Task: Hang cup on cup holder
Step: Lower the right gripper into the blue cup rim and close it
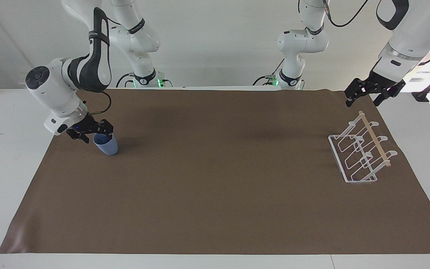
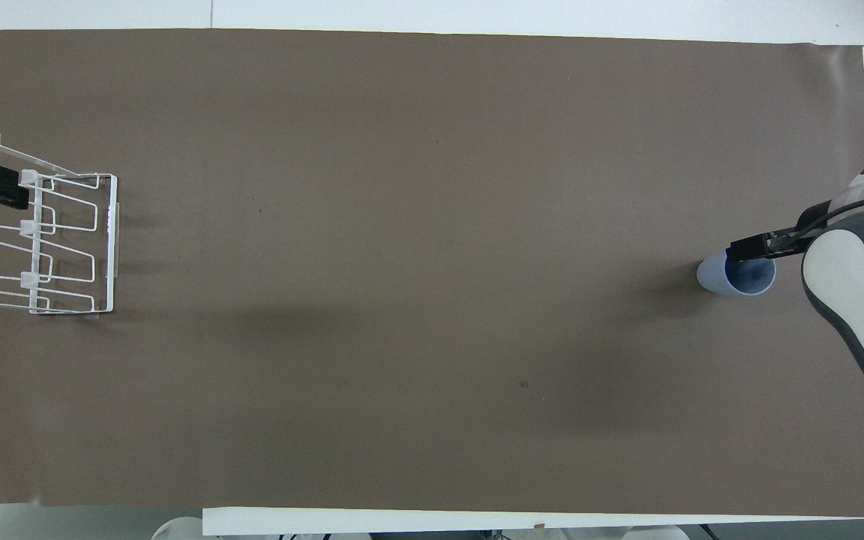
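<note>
The light-blue cup (image 1: 107,147) (image 2: 732,280) stands upright on the brown mat toward the right arm's end of the table. My right gripper (image 1: 94,134) hangs open and low at the cup's rim. One finger (image 2: 751,247) crosses the edge of the mouth and the other stands outside the cup. Whether it touches the cup I cannot tell. The white wire cup holder (image 1: 337,154) (image 2: 112,240), with a wooden rod (image 1: 374,140) across its top, sits toward the left arm's end. My left gripper (image 1: 363,98) waits open and empty in the air over the holder.
A brown mat (image 1: 215,194) covers most of the white table (image 1: 9,157). Bare white strips run along both ends of the table. Both arm bases stand at the robots' edge.
</note>
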Motion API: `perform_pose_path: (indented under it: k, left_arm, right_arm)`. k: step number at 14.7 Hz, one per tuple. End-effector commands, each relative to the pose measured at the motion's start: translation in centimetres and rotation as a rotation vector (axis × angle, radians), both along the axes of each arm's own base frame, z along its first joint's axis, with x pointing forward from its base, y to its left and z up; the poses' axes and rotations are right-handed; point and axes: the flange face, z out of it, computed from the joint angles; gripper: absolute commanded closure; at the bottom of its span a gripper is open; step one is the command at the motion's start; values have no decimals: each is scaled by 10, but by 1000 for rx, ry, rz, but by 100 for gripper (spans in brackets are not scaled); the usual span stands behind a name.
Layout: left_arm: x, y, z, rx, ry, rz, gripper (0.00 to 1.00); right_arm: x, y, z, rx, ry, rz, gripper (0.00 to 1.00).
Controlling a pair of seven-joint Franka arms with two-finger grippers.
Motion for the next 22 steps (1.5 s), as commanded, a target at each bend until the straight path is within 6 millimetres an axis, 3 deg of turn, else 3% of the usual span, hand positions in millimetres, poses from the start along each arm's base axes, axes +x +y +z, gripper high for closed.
perform_pose_path:
  k: [1, 5, 8, 11, 16, 19, 22]
  left_arm:
    - [-11, 0, 1, -8, 10, 9, 1]
    - [-11, 2, 1, -8, 10, 13, 1]
    - [-12, 2, 1, -8, 10, 13, 1]
    - [-13, 5, -4, -7, 19, 17, 1]
    - [-14, 10, -3, -8, 16, 25, 1]
    - [-11, 9, 0, -11, -15, 25, 1]
    - [-8, 7, 1, -13, -27, 32, 1]
  right_arm:
    - [-9, -19, -7, 18, -16, 24, 0]
    - [-18, -25, -21, 27, 8, 53, 1]
    - [-21, -29, -30, 22, 22, 71, 11]
    - [-25, -29, -38, 12, -8, 111, 36]
    - [-25, -22, -38, 3, -1, 137, 98]
    - [-21, -21, -33, 5, 1, 143, 100]
    - [-11, -14, -5, 46, 46, 153, 100]
